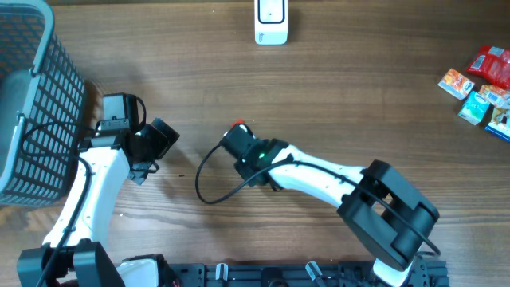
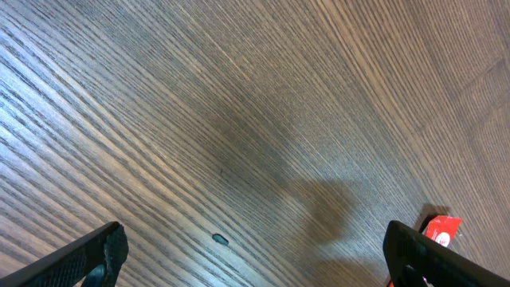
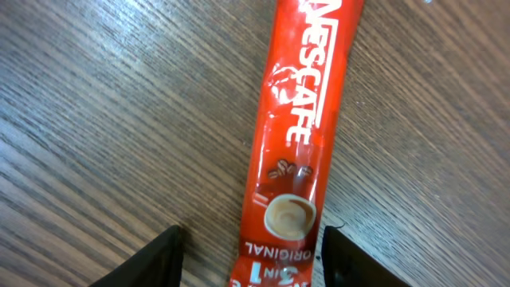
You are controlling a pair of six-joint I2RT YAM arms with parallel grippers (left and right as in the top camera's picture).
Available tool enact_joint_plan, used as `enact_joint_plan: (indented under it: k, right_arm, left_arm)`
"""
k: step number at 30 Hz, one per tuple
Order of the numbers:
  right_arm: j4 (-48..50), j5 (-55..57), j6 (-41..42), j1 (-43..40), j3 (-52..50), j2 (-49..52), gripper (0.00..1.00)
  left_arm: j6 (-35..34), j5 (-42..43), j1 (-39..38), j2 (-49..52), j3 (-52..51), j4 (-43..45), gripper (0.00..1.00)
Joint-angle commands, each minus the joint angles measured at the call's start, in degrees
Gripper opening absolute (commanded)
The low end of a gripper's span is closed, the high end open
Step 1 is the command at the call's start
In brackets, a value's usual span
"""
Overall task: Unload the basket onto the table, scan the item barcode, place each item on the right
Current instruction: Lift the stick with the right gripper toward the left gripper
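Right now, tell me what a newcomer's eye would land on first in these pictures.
The red Nescafe sachet grabs the eye: it lies flat on the wooden table, mid-table, between the spread fingers of the right gripper. Next come the grey mesh basket at the left edge and the heap of bright packets at the far right, with a small white device at top centre.

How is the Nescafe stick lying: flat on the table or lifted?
Flat: the Nescafe stick lies on the table, inside the open right hand, with gaps either side.
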Motion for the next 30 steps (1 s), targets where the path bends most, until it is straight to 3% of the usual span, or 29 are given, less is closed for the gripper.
enact_joint_plan:
  k: [1, 5, 8, 10, 11, 18, 22, 25, 27, 30]
  right_arm:
    - [-0.2, -6.1, 0.4, -4.1, -1.4, 2.8, 0.54]
    - [-0.4, -7.9, 0.4, -5.9, -1.4, 4.5, 0.49]
    - [-0.8, -7.9, 0.6, -6.0, -1.3, 4.7, 0.31]
    - [-1.1, -8.1, 1.0, -6.0, -1.2, 4.7, 0.1]
    - [-1.4, -8.1, 1.5, -6.1, -1.1, 4.7, 0.04]
    - [-7.7, -12.2, 2.4, -6.4, 4.5, 3.9, 0.04]
    - [-13.0, -22.4, 1.7, -7.8, 9.1, 2.4, 0.04]
    - [-14.5, -44.8, -1.1, -10.9, 10.9, 2.3, 0.04]
    - [-13.8, -58.4, -2.5, -13.1, 10.8, 2.5, 0.04]
    - [-12.4, -70.6, -2.2, -16.4, 10.8, 2.5, 0.04]
  left_arm:
    - [-0.7, -1.0, 0.3, -0.9, 0.0, 0.0, 1.0]
    - [-0.7, -1.0, 0.3, -0.9, 0.0, 0.0, 1.0]
    - [-0.7, -1.0, 0.3, -0.9, 0.0, 0.0, 1.0]
    - [-0.7, -1.0, 0.3, -0.9, 0.0, 0.0, 1.0]
    - [-0.7, -1.0, 0.3, -0.9, 0.0, 0.0, 1.0]
    - [-0.7, -1.0, 0.3, -0.9, 0.0, 0.0, 1.0]
    - [-0.7, -0.4, 0.3, -0.9, 0.0, 0.0, 1.0]
    - [0.7, 3.2, 0.2, -0.9, 0.0, 0.6, 0.96]
    - [5.2, 8.8, 0.1, -0.7, -0.1, 2.1, 0.96]
    - [9.0, 16.7, 0.1, -0.4, -0.1, 3.5, 0.96]
